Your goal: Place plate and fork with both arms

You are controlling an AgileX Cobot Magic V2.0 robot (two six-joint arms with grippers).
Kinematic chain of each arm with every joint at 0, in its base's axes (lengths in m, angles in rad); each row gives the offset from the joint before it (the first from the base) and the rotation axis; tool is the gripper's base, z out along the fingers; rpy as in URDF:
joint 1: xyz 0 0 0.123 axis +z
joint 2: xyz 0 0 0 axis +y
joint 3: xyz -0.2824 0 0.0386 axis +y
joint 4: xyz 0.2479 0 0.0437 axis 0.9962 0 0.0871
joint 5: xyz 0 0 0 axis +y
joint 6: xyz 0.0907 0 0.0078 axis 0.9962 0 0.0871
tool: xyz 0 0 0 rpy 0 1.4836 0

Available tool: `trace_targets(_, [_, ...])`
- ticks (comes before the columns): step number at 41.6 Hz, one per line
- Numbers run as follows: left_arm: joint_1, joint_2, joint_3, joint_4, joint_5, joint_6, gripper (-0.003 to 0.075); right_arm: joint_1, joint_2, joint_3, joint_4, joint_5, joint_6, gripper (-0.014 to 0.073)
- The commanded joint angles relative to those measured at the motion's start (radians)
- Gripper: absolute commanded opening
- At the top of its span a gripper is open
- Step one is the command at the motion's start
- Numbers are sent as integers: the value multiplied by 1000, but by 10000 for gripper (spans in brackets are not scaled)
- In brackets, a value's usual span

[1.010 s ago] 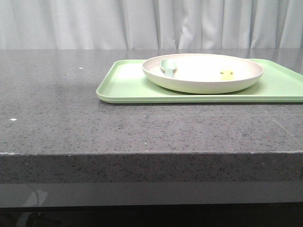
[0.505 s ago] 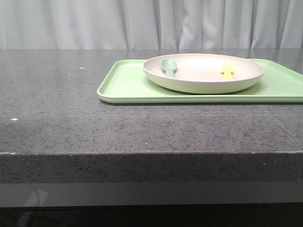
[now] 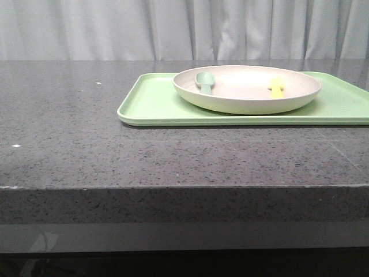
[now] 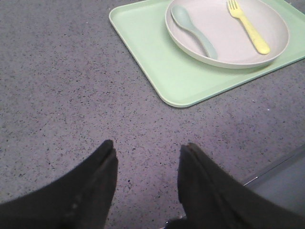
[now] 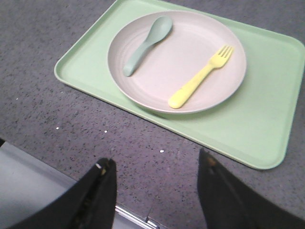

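The left gripper [image 4: 147,152] hovers over bare grey table [image 3: 69,144], fingers spread and holding nothing. On the table's right half, a green tray [image 3: 150,104] carries the plate [image 3: 248,104], which sits near the tray's middle. Inside the plate lie a grey-green spoon [image 3: 204,82] on the left and the fork [image 3: 277,86] on the right, well apart. The right gripper [image 5: 155,179] hangs near the table's front edge, fingers likewise spread, empty.

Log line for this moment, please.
plate: on tray | fork, spoon: in plate | left gripper, right gripper: open, empty
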Motion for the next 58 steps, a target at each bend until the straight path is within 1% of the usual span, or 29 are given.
trace_targets(1, [5,5,-27,-23,-69,4,312,30,99,-104,22,-21,-24,321])
trace_targets(3, [5,10,-27,-23,-69,4,312,37,149,-142,20,-14,-24,307])
trace_targets(13, [5,27,-27,-23,-71,4,312,39,375,-313,31,6,-24,306])
trace_targets(17, [5,37,-27,-23,-71,4,312,39,460,-383,31,55,-24,306])
trace_targets(19, [5,38,-27,-23,-71,4,312,39,510,-427,31,94,0,306])
trace_targets(22, [5,46,-27,-23,-71,4,312,38,590,-499,18,161,89,294])
trace_targets(26, [5,57,-27,-23,-73,4,312,38,683,-588,-48,246,189,287])
trace_targets(30, [5,66,-27,-23,-73,4,312,39,774,-666,-134,299,302,287])
trace_targets(32, [5,71,-27,-23,-73,4,312,39,805,-698,-159,315,328,287])
trace_targets(35, [5,77,-27,-23,-75,4,312,39,837,-732,-156,311,332,288])
trace_targets(40, [5,81,-27,-23,-65,4,312,39,867,-751,-114,307,331,288])
trace_targets(46, [5,78,-31,-23,-80,4,312,38,906,-774,-120,305,325,288])
trace_targets(56, [5,16,-31,-21,-97,-4,312,38,1034,-936,-240,424,476,288])
trace_targets(58, [5,6,-31,-19,-97,-4,312,38,1055,-962,-245,442,497,288])
